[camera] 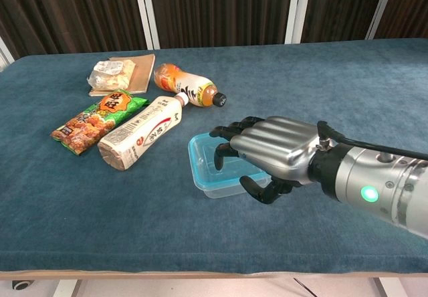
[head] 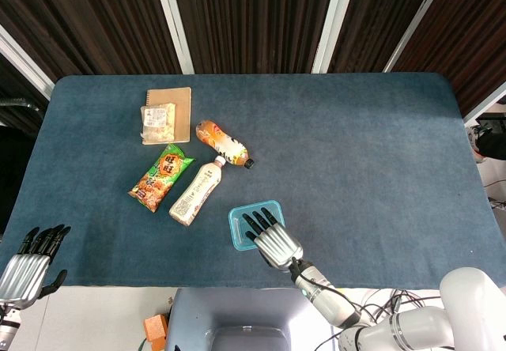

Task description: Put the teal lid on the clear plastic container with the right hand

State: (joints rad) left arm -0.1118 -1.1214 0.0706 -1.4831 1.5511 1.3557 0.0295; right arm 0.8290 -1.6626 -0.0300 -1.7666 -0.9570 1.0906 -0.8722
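Teal lid: seated on clear plastic container; seal unconfirmed. Right hand: above lid, fingers spread, holding nothing. Remaining: withdrawal.

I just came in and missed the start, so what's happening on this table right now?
The robot's right hand hovers palm down over the clear plastic container, near the table's front edge. The teal lid already lies on the container, and the hand holds nothing; whether its fingers touch the lid cannot be told. The left hand hangs idle off the table's near left corner. Two bottles, a snack bag and a notebook lie untouched further back.
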